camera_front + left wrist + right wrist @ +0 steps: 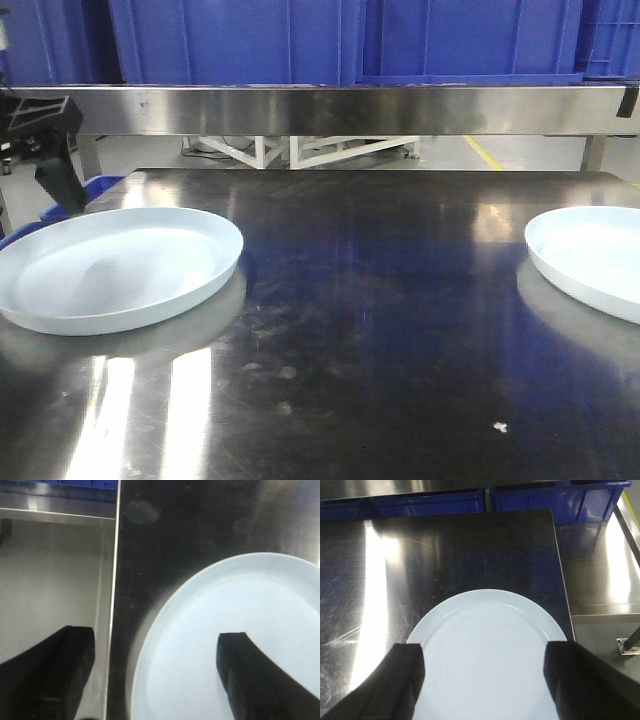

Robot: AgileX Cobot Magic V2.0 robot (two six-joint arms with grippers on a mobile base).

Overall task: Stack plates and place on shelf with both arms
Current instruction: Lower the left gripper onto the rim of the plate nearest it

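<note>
Two pale bluish-white plates lie flat and apart on the steel table. The left plate (115, 265) is at the table's left side, the right plate (595, 255) is cut off by the right border. My left gripper (155, 647) is open above the left plate (240, 630). One of its fingers (245, 675) is over the plate and the other is beyond the table's left edge. A black finger (62, 185) shows just behind that plate. My right gripper (482, 652) hangs open over the right plate (490, 645), nothing held. A steel shelf (320, 108) runs along the back.
Blue crates (330, 40) stand on the shelf at the back. The table's left edge (114, 605) drops to a grey floor. Right of the table's right edge (562, 580) lies a lower steel surface (600, 565). White frames (300, 150) stand on the floor behind.
</note>
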